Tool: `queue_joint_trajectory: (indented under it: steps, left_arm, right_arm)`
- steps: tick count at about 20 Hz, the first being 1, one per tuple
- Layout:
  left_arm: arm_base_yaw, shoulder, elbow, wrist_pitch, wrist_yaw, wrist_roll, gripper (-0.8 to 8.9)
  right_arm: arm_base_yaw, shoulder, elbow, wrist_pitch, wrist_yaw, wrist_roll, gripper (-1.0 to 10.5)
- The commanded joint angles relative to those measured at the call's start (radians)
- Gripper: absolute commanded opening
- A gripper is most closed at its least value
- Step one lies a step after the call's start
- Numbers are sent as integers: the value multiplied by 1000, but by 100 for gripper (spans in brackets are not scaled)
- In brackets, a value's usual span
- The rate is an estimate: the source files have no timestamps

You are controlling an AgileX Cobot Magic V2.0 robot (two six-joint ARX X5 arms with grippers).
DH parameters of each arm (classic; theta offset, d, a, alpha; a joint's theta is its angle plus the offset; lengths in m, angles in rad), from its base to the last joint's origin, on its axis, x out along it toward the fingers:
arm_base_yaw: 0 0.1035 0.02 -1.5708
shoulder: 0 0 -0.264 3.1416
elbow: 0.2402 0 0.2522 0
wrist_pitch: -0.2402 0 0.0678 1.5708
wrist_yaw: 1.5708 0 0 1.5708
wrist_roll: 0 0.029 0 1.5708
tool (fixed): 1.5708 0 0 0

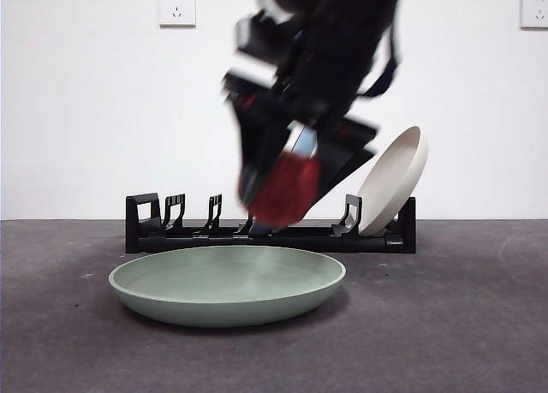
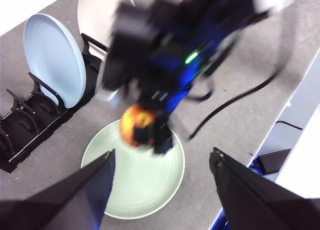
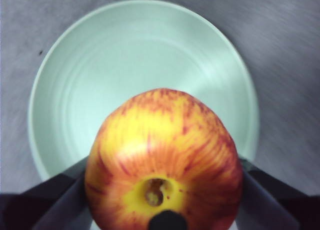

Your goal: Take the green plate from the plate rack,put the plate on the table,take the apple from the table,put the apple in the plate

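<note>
The green plate (image 1: 227,282) lies flat on the table (image 1: 462,324) in front of the plate rack (image 1: 282,236). My right gripper (image 1: 287,192) is shut on the red and yellow apple (image 3: 162,162) and holds it in the air over the plate (image 3: 140,64); it is blurred by motion in the front view. The left wrist view shows this from high above: the apple (image 2: 136,126) hangs over the green plate (image 2: 135,185). My left gripper (image 2: 163,157) is open and empty, well above the table.
A light blue plate (image 2: 55,59) and a beige plate (image 2: 100,14) stand in the rack (image 2: 30,122). The beige plate (image 1: 394,181) leans at the rack's right end. The table's edge (image 2: 295,89) and a cable run beside the plate.
</note>
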Motion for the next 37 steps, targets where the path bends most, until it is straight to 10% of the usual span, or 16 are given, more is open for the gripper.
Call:
queue_joint_trajectory:
  steps: [1,10,15,26,37]
  left_arm:
    - [-3,-2,1,0,0,-7,322]
    - [-3,-2,1,-29,0,-8,322]
    - [-3,-2,1,-46,0,-8,322]
    - [-3,-2,1,-60,-3,-7,322]
    - [-3,-2,1,-127,-2,-6,315]
  right_arm:
    - [20,94,42,10,3,-31,-17]
    - [78,196,56,45,28,-55,2]
    - [84,200,56,61,32,-43,612]
    - [93,154,57,15,30,-36,641]
    - [119,-358,57,-479,-32,13,630]
